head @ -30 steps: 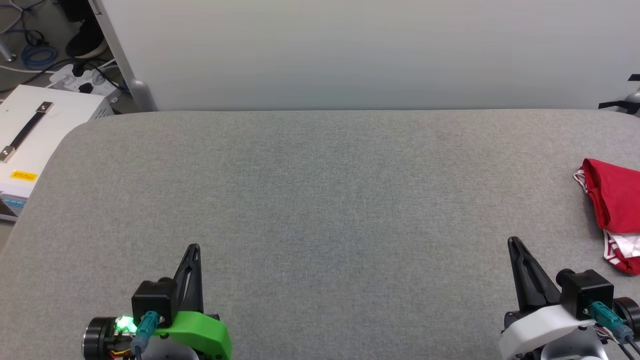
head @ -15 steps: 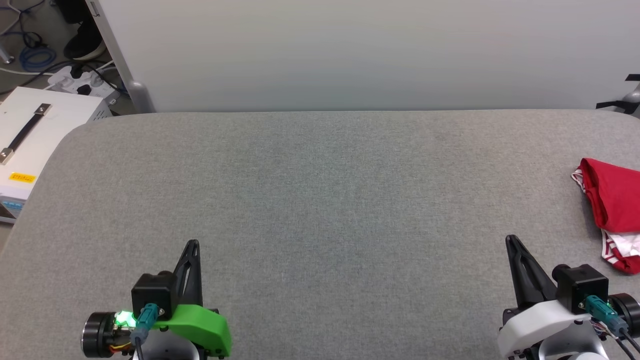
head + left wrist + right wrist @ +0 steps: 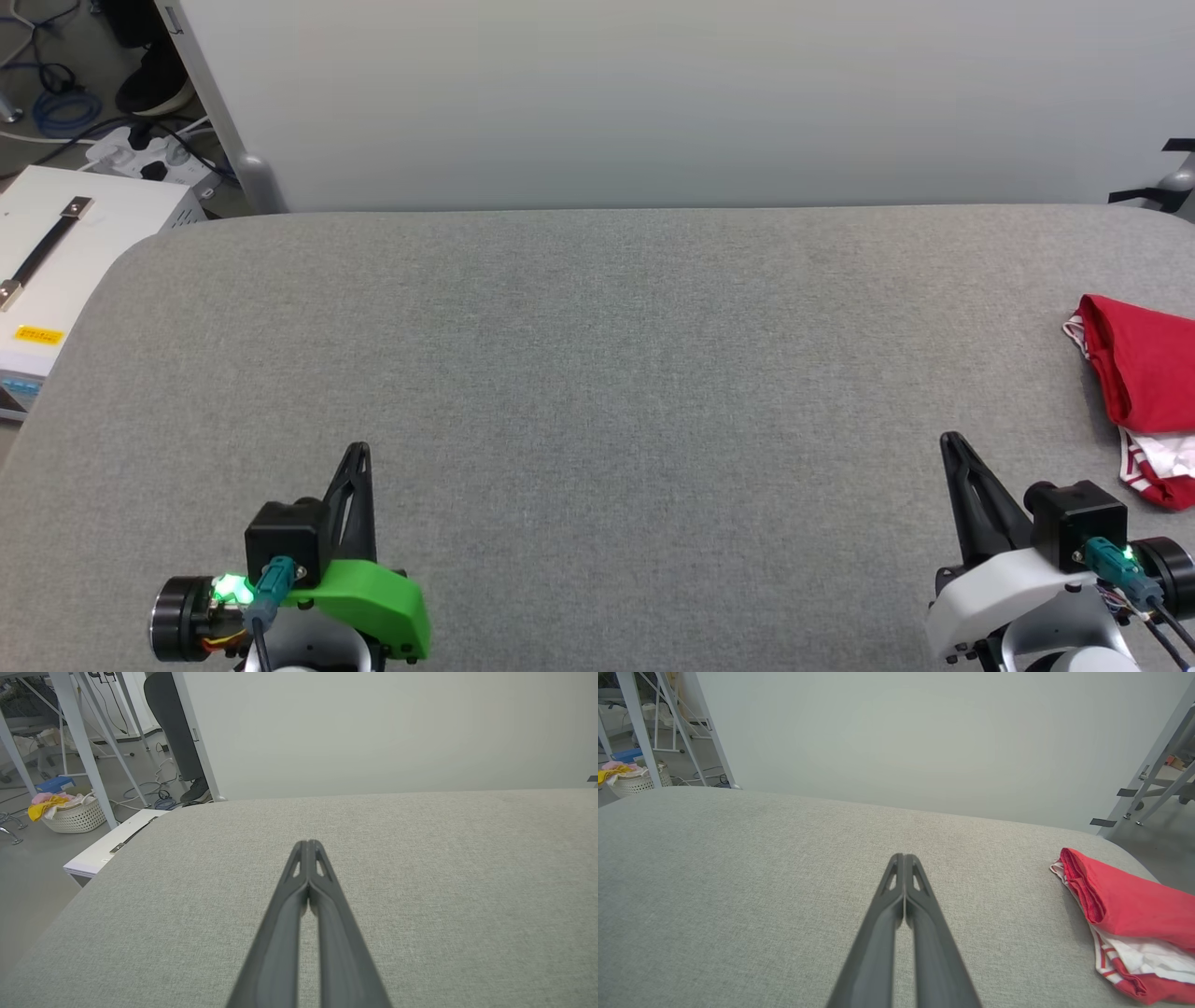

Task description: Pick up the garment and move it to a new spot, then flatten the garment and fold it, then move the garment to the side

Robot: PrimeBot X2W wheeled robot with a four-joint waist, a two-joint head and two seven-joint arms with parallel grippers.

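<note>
The garment [image 3: 1144,373] lies folded at the right edge of the grey table [image 3: 597,373], and both grippers are empty.

Since a second ago the whole head view has slid a little, so the camera moved. The garment lies the same way, and both grippers sit a bit higher in the picture. The left gripper [image 3: 358,450] is near left and the right gripper [image 3: 949,439] near right, each with its jaws pressed together, well apart from the garment. The right wrist view shows the garment's white part with red stripes under the red fold. The left wrist view shows a white basket [image 3: 74,814] of clothes on the floor at the far left.
</note>
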